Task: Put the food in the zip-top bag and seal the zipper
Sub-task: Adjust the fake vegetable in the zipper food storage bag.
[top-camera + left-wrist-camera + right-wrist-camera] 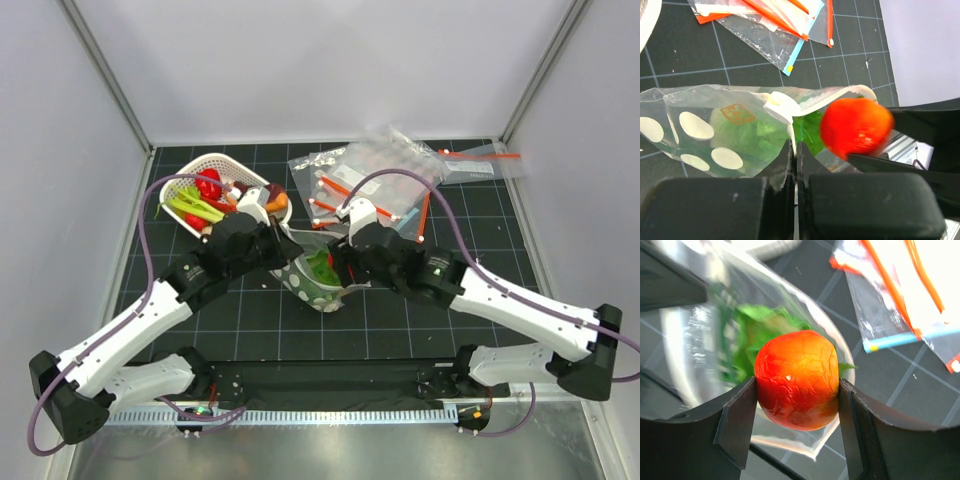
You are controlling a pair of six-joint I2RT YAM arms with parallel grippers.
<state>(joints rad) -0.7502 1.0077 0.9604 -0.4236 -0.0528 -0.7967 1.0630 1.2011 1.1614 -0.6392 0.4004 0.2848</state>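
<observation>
Out on the black mat (250, 330), beside the white basket (215, 170): the polka-dot zip-top bag (318, 288), propped up with its mouth gaping. Down inside it, the lettuce head (760, 137), green through the plastic. Pinched tight on the zipper (830, 97) edge with the left gripper (795, 150), jaws fully closed. Squeezing the orange-red piece (797, 377) between the right gripper (797, 400) fingers, right at the open mouth, not yet inside.

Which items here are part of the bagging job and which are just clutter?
In the job: polka-dot bag, pinched by the left end effector; its zipper; lettuce inside; orange-red piece in the right end effector.
Lying about: white basket, celery stalks, red pepper, plain bags.
</observation>
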